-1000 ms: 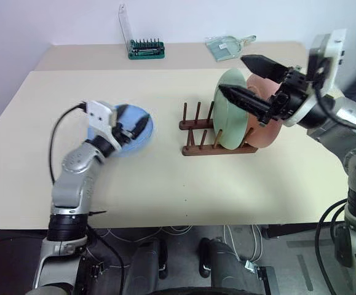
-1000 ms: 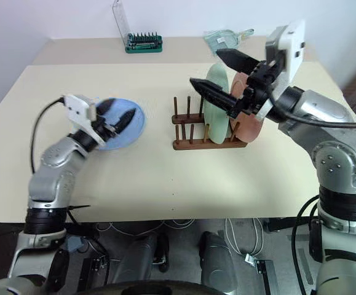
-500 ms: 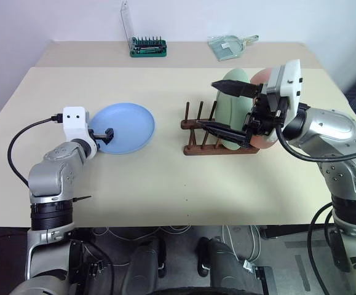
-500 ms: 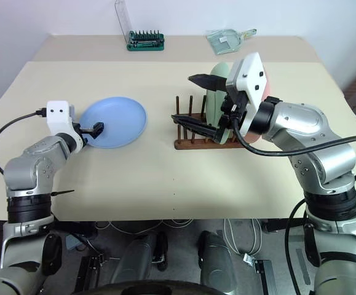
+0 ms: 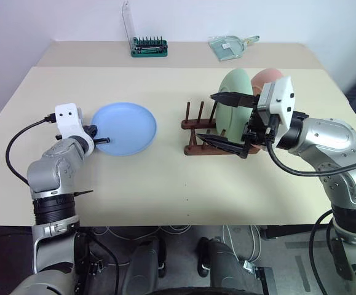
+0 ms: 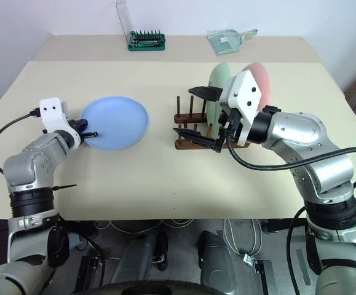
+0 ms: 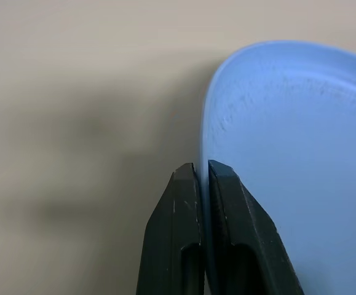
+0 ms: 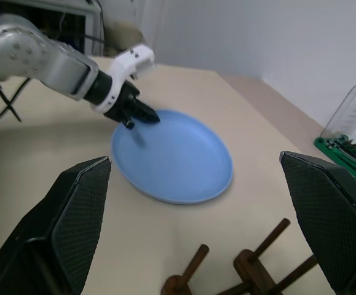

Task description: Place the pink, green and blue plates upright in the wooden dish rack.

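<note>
The left gripper (image 7: 203,172) is pinched on the near-left rim of the blue plate (image 5: 123,128), one finger (image 7: 179,227) under the lip and the other over it, with almost no gap between them. The plate lies flat on the table (image 5: 165,184), stretching away from that gripper toward the rack (image 5: 217,132).

The right gripper (image 5: 225,118) hovers with its fingers spread wide and nothing between them (the upper one in front of the green plate (image 5: 234,92), the lower one across the near rail). The rack's empty pegs stand just to the left of those fingertips, between the two grippers. The green plate stands upright in the rack right behind the right gripper, and the pink plate (image 5: 265,78) stands upright just beyond it, partly hidden by the wrist.

Farther off, well past both grippers at the table's back edge, sit a green-based bit holder (image 5: 148,47) with its clear lid raised and a clear packet (image 5: 229,47).
</note>
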You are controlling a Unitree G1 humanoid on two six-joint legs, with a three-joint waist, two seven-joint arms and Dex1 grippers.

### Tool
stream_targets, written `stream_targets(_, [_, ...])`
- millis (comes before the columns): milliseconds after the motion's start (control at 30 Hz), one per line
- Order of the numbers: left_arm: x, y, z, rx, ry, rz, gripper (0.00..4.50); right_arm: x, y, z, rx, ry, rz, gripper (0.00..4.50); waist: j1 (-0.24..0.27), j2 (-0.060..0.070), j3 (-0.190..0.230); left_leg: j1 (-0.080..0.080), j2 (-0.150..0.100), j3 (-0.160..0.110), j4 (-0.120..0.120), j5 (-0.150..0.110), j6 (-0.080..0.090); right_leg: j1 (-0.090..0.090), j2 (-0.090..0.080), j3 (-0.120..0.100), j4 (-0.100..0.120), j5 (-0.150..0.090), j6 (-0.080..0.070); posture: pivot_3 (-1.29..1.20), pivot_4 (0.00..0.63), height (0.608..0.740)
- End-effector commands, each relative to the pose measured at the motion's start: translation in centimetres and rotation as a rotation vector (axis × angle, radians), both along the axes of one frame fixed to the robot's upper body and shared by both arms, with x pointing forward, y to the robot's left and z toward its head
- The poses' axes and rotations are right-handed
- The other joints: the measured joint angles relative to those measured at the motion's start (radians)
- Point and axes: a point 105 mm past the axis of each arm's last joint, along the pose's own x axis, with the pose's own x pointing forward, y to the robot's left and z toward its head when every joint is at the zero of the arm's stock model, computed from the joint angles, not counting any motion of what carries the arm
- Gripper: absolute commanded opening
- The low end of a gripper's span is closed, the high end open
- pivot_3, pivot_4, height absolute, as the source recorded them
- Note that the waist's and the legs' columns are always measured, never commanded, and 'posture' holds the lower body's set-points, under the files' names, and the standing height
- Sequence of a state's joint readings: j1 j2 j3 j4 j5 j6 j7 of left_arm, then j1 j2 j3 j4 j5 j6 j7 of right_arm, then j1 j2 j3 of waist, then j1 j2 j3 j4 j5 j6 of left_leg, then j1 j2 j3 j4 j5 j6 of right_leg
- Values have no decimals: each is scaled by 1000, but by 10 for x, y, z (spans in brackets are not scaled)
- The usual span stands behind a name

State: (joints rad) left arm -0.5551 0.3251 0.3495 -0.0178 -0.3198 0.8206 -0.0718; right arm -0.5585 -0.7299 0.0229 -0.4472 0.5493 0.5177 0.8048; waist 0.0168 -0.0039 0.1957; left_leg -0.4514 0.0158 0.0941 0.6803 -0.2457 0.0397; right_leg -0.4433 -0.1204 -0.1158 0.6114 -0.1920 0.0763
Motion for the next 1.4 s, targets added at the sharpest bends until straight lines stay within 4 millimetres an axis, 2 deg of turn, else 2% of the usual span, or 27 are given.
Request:
stream_targets(33, [-7,-18,92,51,-400,-4,33,8,3,2,-91,-119,-40,4500,-1,-2,1,0,0,0,0,0,0,0,-1,0,0,0,0,0,150,740])
stream_targets(100, [-11,-26,121,46,-513,16,33,15,8,2,-117,-175,-64,4500,-2,-3,2,-1,0,0,0,0,0,0,-1,0,0,0,-1,0,150,740])
stream_targets(167, [-16,-44,144,76,-600,-15,33,21,16,7,-124,-253,-77,4500,-4,-3,2,-1,0,0,0,0,0,-1,0,0,0,1,-1,0,150,740])
stream_targets(300, [-26,-73,171,167,-699,-60,33,29,32,15,-191,-452,-105,4500,-4,-3,2,0,0,2,-1,2,2,-1,2,0,0,1,1,0,150,740])
stream_targets(533, [-38,-100,183,140,-718,-128,33,38,56,23,-230,-659,-114,4500,-5,-3,2,0,0,2,0,3,2,0,3,0,1,1,2,0,150,740])
stream_targets(800, [-54,-119,176,76,-671,-232,33,37,72,11,-226,-669,-65,4500,-6,-3,2,0,0,2,0,5,-1,0,3,0,1,1,3,0,150,740])
stream_targets(900, [-58,-118,175,78,-660,-231,0,38,74,5,-244,-670,-55,3667,-6,-3,2,0,0,1,0,4,0,0,3,0,2,1,3,0,150,740])
stream_targets(1133, [-57,-112,173,59,-640,-214,0,38,77,5,-236,-676,-44,249,-7,-3,2,1,0,1,0,5,0,1,3,0,2,1,3,0,150,740])
stream_targets(1167, [-57,-112,173,51,-640,-218,0,37,77,5,-236,-675,-43,23,-7,-3,2,1,0,1,0,5,0,1,3,0,2,1,3,0,150,740])
stream_targets(1300, [-57,-112,172,8,-640,-236,0,37,77,4,-237,-676,-40,23,-6,-3,2,1,0,1,0,5,-1,1,3,0,2,1,3,0,150,740])
stream_targets(1400, [-57,-111,173,-44,-652,-247,940,38,76,4,-246,-688,-52,0,-6,-3,2,1,0,1,1,5,-1,1,3,0,2,1,3,0,150,740])
